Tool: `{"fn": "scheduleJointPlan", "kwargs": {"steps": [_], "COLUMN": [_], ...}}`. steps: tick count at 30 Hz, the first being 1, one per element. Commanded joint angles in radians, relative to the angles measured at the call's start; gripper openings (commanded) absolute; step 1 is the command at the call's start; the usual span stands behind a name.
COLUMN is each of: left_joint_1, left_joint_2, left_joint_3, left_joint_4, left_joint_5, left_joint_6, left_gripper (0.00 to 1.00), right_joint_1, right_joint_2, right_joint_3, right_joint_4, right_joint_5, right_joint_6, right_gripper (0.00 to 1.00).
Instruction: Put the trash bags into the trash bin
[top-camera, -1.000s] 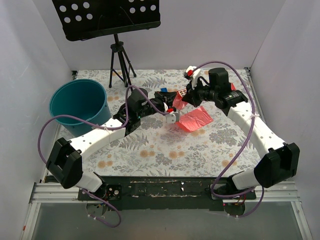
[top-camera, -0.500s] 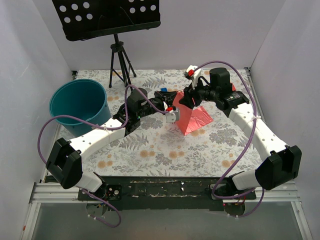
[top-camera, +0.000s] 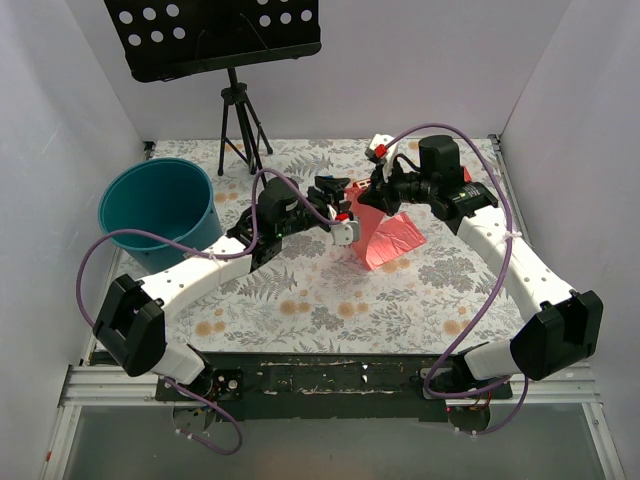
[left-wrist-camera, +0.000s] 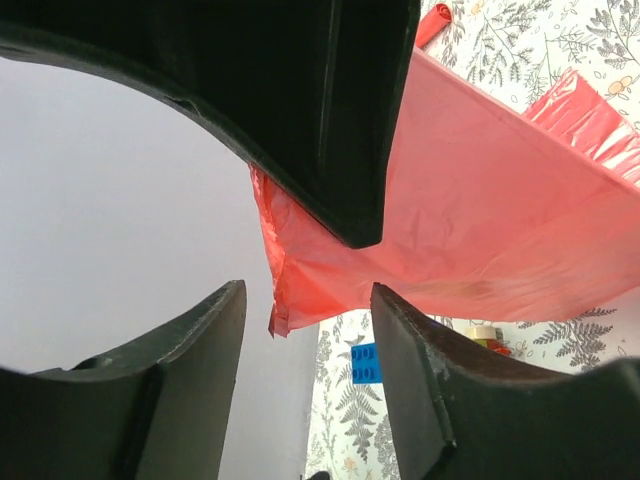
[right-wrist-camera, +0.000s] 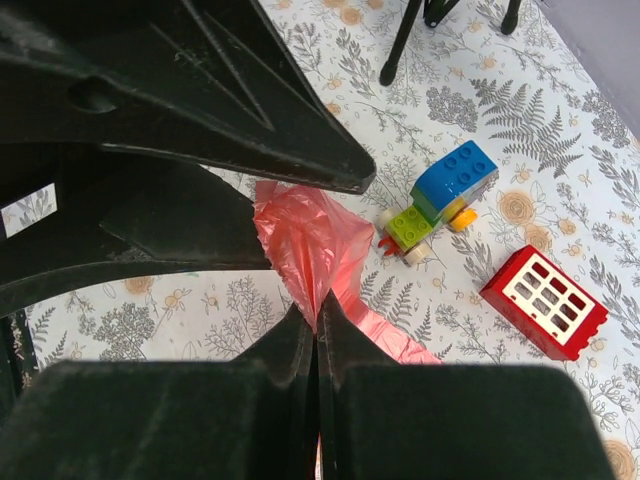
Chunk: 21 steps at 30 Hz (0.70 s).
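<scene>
At the table's left side stands the bin (top-camera: 155, 200), upright, and from the top view I see only its own teal wall and floor inside. Well apart from it, right of the middle, my right gripper (top-camera: 372, 198) is clamped on the bag (top-camera: 388, 235); the right wrist view shows both fingers pressed together with a bunched fold of pink film (right-wrist-camera: 305, 245) pinched at their tips. From there the bag slopes down to the table on its near side. My left gripper (top-camera: 335, 195) sits just left of it with its jaws apart, and in the left wrist view a corner of the bag (left-wrist-camera: 470, 220) hangs in that gap; I cannot tell whether it touches either finger.
</scene>
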Motion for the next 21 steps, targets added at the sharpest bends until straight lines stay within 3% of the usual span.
{"fn": "scheduleJointPlan", "kwargs": {"steps": [1, 3, 6, 7, 15, 18, 21], "left_joint_1": [-0.001, -0.001, -0.001, -0.001, -0.001, -0.001, -0.001], "left_joint_2": [-0.004, -0.003, -0.001, -0.001, 0.026, 0.019, -0.006], "left_joint_3": [0.043, 0.047, 0.066, 0.067, 0.076, 0.028, -0.038], "left_joint_4": [-0.002, -0.011, -0.037, -0.035, -0.009, 0.031, 0.123], "left_joint_5": [-0.002, 0.006, 0.032, 0.039, -0.042, -0.028, 0.045], "left_joint_6": [0.002, 0.006, 0.010, 0.005, 0.045, 0.179, 0.237], "left_gripper": [0.54, 0.43, 0.09, 0.02, 0.00, 0.00, 0.00], "right_joint_1": [0.004, 0.004, 0.004, 0.005, 0.008, 0.022, 0.033], "right_joint_2": [-0.008, -0.006, -0.005, -0.003, 0.011, 0.030, 0.066], "right_joint_3": [0.037, 0.037, 0.039, 0.036, 0.050, 0.085, 0.106], "right_joint_4": [0.006, 0.006, 0.006, 0.004, -0.060, -0.051, 0.018], "right_joint_5": [-0.040, -0.044, -0.037, -0.032, -0.067, -0.168, -0.175], "right_joint_6": [-0.036, -0.036, -0.036, -0.037, -0.073, 0.018, 0.113], "right_gripper": [0.01, 0.01, 0.01, 0.01, 0.01, 0.01, 0.01]}}
